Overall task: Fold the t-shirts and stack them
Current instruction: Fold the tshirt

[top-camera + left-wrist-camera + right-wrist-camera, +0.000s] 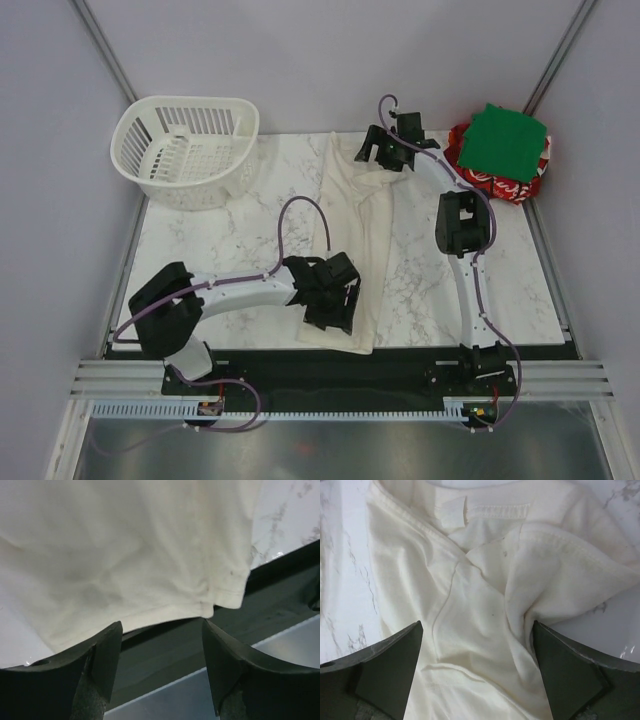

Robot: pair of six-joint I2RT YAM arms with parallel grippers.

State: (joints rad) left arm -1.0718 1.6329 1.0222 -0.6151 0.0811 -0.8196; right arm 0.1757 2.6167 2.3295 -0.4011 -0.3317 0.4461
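My left gripper [161, 626] hangs at the near hem of the cream t-shirt [355, 215], fingers apart, gripping nothing. That shirt lies lengthwise down the table [210, 240]. My right gripper [477, 625] gapes wide over its far collar. Far right, the green t-shirt [508, 140] sits on the red t-shirt [500, 186].
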